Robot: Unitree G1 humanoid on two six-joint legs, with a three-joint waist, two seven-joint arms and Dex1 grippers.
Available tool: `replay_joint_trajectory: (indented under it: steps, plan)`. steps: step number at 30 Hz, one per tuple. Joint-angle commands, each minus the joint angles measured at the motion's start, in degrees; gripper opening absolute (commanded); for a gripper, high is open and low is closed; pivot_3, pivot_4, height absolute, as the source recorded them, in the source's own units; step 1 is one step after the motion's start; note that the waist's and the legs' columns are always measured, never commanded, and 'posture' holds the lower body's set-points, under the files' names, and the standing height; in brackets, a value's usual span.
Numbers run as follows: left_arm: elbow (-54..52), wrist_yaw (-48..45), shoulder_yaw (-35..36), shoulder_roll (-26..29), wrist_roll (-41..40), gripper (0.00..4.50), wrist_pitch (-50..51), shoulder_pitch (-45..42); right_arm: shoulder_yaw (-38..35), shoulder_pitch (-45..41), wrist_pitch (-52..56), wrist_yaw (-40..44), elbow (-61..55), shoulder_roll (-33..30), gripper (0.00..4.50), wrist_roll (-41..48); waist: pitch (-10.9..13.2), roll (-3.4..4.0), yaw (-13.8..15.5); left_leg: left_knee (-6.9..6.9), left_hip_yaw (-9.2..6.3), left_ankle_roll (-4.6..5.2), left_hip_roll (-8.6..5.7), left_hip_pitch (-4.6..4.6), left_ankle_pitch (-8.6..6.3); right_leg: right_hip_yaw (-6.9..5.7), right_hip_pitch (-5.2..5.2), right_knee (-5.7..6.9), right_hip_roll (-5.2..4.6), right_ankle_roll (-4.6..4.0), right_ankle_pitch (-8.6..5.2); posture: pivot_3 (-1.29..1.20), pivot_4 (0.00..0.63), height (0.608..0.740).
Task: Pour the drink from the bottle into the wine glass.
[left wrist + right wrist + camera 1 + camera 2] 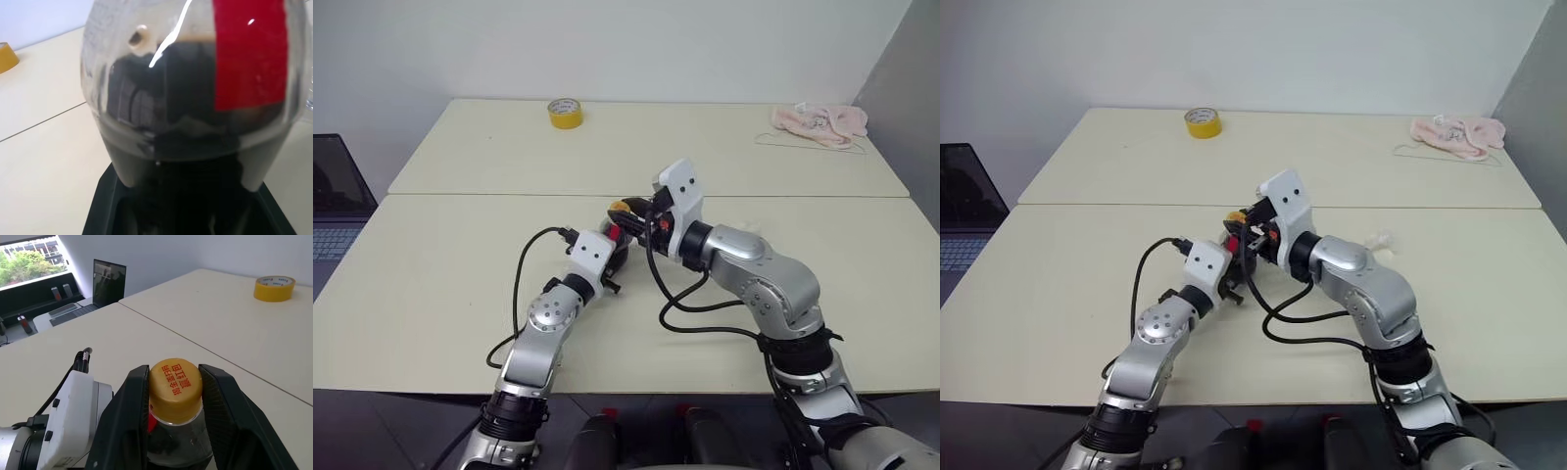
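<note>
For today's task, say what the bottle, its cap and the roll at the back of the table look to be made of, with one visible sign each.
Bottle: clear, glossy plastic, probably; bright highlights on its wall, dark drink visible through it.
Cap: opaque yellow-orange plastic, smooth, with red printed characters on top.
Tape roll: yellow tape wound into a ring, seemingly plastic film; slight sheen.

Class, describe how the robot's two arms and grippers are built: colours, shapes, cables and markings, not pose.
Both arms are silver-grey metal with rounded joint housings and black cuffs near the base. Each wrist carries a white boxy block with small dark dots. Loose black cables loop from each wrist. The left gripper and right gripper each have two black fingers, broad and flat-faced.
</note>
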Motion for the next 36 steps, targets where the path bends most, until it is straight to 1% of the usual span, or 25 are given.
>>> replay_joint_trajectory:
  steps: [1,4,6,8,11,16,19,23,25,28,29,30,33,34,35,36]
  plan:
    - [-4.7,-4.1,2.1,2.3,-3.0,1.07,0.0,-0.9,-1.6,-1.4,-4.8,3.4,-1.8,-1.3,1.22,0.1,0.0,0.00,0.0,0.00,0.00,0.00,0.00,0.00,0.00,0.00,0.00,0.00,0.00,0.00,0.00,0.00,0.150,0.740]
    - [-7.5,-12.9,4.3,8.0,-8.7,1.03,1.9,-1.2,-2.2,-2.3,-9.4,10.2,-1.2,-3.6,1.22,1.6,0.0,0.01,-0.1,-0.02,0.00,0.00,0.01,0.01,0.00,-0.02,0.00,0.00,0.01,0.00,0.00,0.00,0.150,0.740]
    - [-8.4,-16.6,5.4,10.9,-11.6,1.02,3.0,-1.4,-2.7,-2.8,-11.6,13.2,-0.6,-4.3,1.22,2.5,0.0,0.03,-0.2,-0.02,-0.01,0.02,0.01,0.01,-0.01,-0.04,-0.01,0.00,0.02,0.00,0.00,0.00,0.150,0.740]
    - [-9.9,-22.7,6.9,14.1,-17.3,1.01,5.6,-1.4,-2.9,-3.7,-15.0,17.8,-0.1,-5.2,1.22,3.5,0.0,0.03,-0.2,-0.03,0.00,0.03,0.01,0.03,-0.01,-0.03,0.01,-0.01,0.02,0.00,0.00,0.00,0.150,0.740]
    - [-12.1,-30.3,8.4,17.9,-25.9,1.00,10.5,-0.8,-3.6,-5.2,-18.9,23.5,0.6,-5.8,1.22,5.6,0.0,0.04,-0.2,-0.02,-0.02,0.03,0.02,0.01,-0.01,-0.04,0.02,-0.03,0.02,0.00,0.00,0.00,0.150,0.740]
    - [-13.8,-38.0,7.9,22.5,-32.9,0.98,14.8,0.7,-4.3,-7.0,-21.6,30.5,0.9,-7.6,1.22,8.3,0.0,0.05,-0.2,-0.01,-0.03,0.04,0.02,0.02,-0.02,-0.04,0.02,-0.04,0.01,0.00,0.00,0.00,0.150,0.740]
    - [-13.5,-38.7,7.2,22.8,-33.2,0.98,14.5,0.5,-4.0,-7.6,-22.3,32.5,1.1,-8.9,1.22,7.9,0.0,0.06,-0.1,-0.01,-0.06,0.05,0.02,0.03,-0.02,-0.05,0.02,-0.03,0.01,0.00,0.00,0.00,0.150,0.740]
    - [-12.6,-36.8,6.6,21.2,-32.1,0.98,13.4,-0.3,-4.3,-7.5,-17.8,31.7,0.7,-9.9,1.22,9.7,0.0,0.06,-0.1,0.00,-0.06,0.05,0.02,0.02,-0.02,-0.05,0.03,-0.03,0.01,-0.01,0.00,0.00,0.150,0.740]
    - [-12.4,-35.2,6.1,19.8,-31.1,0.98,12.6,-0.1,-3.5,-6.7,-18.4,32.0,0.3,-10.5,1.22,8.8,0.0,0.06,-0.1,0.00,-0.06,0.04,0.02,0.02,-0.01,-0.04,0.02,-0.03,0.01,-0.01,0.00,0.00,0.150,0.740]
    - [-12.2,-32.0,5.9,17.1,-29.7,0.96,11.3,0.3,-2.2,-4.9,-20.3,29.9,0.2,-10.6,2.33,5.6,0.0,0.06,-0.1,0.00,-0.03,0.04,0.02,0.02,-0.01,-0.01,0.02,-0.04,0.01,-0.01,0.00,0.00,0.150,0.740]
    - [-12.3,-31.7,5.9,16.8,-29.5,0.95,11.2,0.4,-2.1,-4.7,-20.4,29.7,0.0,-10.5,2.53,5.4,0.0,0.06,-0.1,0.00,-0.03,0.04,0.02,0.02,-0.01,-0.01,0.02,-0.03,0.01,-0.01,0.00,0.00,0.150,0.740]
    - [-12.2,-30.4,5.8,15.8,-28.7,0.95,10.6,0.5,-1.6,-4.2,-20.6,29.0,-0.4,-10.5,2.89,4.8,0.0,0.06,-0.1,0.00,-0.04,0.04,0.02,0.01,-0.01,-0.02,0.01,-0.03,0.01,-0.01,0.00,0.00,0.150,0.740]
    - [-12.0,-25.4,5.4,12.0,-25.8,0.94,7.9,1.2,-1.2,-2.0,-20.1,24.3,-1.6,-9.4,3.87,2.4,0.0,0.06,0.0,0.00,-0.07,0.04,0.02,0.00,-0.01,-0.04,0.00,-0.02,0.01,-0.01,0.00,0.00,0.150,0.740]
    - [-11.6,-23.7,5.0,10.9,-24.1,0.93,6.5,1.3,-1.5,-1.2,-20.0,21.9,-1.7,-8.9,4.26,1.1,0.0,0.06,0.0,0.01,-0.06,0.04,0.02,0.01,-0.01,-0.03,0.02,-0.02,0.01,-0.01,0.00,0.00,0.150,0.740]
    - [-11.2,-22.0,4.7,9.9,-22.3,0.93,5.0,1.4,-2.1,-0.6,-19.2,19.6,-1.8,-8.1,4.50,0.6,0.0,0.06,0.1,0.02,-0.06,0.04,0.02,0.00,-0.01,-0.02,0.02,-0.02,0.01,-0.01,0.00,0.00,0.150,0.740]
    - [-10.6,-19.9,4.8,8.6,-20.9,0.93,4.0,1.3,-3.0,0.1,-18.1,17.8,-2.1,-7.3,4.50,1.2,0.0,0.05,0.1,0.03,-0.04,0.03,0.02,0.00,-0.01,0.00,0.01,-0.02,0.01,-0.01,0.00,0.00,0.150,0.740]
